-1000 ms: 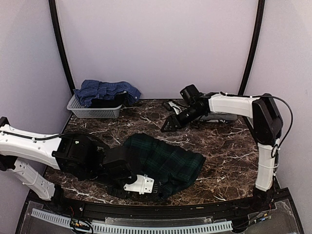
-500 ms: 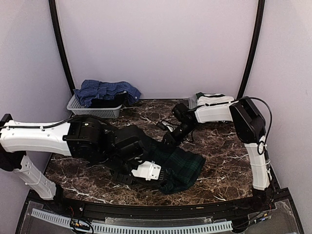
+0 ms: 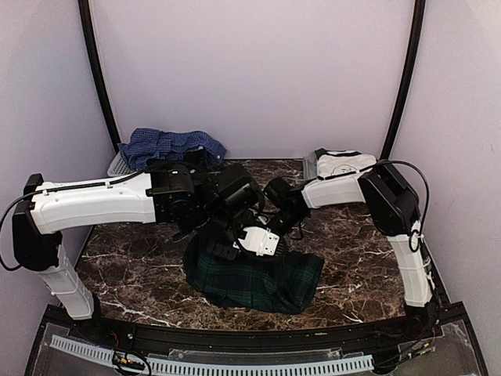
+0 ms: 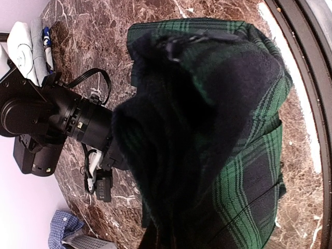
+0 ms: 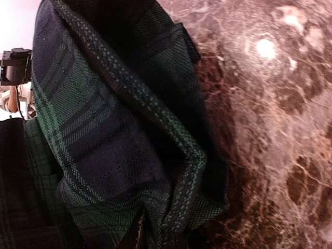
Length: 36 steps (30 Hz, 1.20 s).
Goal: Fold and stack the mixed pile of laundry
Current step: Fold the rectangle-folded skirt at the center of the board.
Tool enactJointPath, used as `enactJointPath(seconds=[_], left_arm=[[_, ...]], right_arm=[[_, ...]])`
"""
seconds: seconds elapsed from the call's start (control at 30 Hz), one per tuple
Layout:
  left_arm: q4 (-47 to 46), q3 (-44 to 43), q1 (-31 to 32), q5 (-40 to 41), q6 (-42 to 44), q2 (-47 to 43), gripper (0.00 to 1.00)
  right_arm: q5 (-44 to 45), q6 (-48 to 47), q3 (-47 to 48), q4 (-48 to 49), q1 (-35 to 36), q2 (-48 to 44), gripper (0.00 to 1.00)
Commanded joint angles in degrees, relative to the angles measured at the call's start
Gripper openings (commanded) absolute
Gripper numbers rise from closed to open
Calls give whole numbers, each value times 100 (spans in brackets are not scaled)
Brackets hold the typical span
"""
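Note:
The dark green tartan shirt hangs bunched over the table's middle, its lower part resting on the marble. My left gripper is shut on its upper edge, and in the left wrist view the shirt covers the fingers. My right gripper meets the shirt's top right edge, and folds of the shirt bunch into its jaws. A blue checked shirt lies heaped at the back left. A folded white tee sits at the back right.
The pale grey basket stands at the back left under the blue shirt, mostly hidden by my left arm. The right arm's black wrist shows close beside the hanging shirt. Dark marble table ends in a black rim at the front.
My left arm has swung up and toward the middle, drawing the tartan shirt's held edge back. My right gripper came in from the back right to the shirt's edge and partly closed.

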<state>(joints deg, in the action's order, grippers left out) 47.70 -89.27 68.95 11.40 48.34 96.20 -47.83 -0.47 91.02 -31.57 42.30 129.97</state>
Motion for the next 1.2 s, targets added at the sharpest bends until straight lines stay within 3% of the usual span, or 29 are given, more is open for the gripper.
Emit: enactJointPath(seconds=[0.0,0.13,0.33,0.5,0.67,0.87,1.03,1.17], left_arm=[[-561,-144,-178,-138,561,194,7],[-915,-63,-317,-317,692,389,17],[-1384,-39,-635,-371,531,434,37],[-2261,359,-869,106,103,-59,52],[-2112,445,-1447,-311,-2102,-792,59],[-1983,1761,-1926,-1019,-4930,-2043,65],[-2184,3066,-2195,-1522,-6269,-2617,67],[-2525,3720,-2504,-2056,-7031,-2743,67]], right_arm=[[-321,-17,-38,189,141,90,18],[-319,-32,42,174,147,90,21],[141,46,272,62,-68,-46,46],[611,278,601,-50,-575,-432,51],[920,445,413,-103,-1025,-1176,55],[466,966,-820,60,-1183,-2509,59],[268,1915,-2126,646,-860,-3364,60],[605,2293,-2617,693,-408,-3487,61]])
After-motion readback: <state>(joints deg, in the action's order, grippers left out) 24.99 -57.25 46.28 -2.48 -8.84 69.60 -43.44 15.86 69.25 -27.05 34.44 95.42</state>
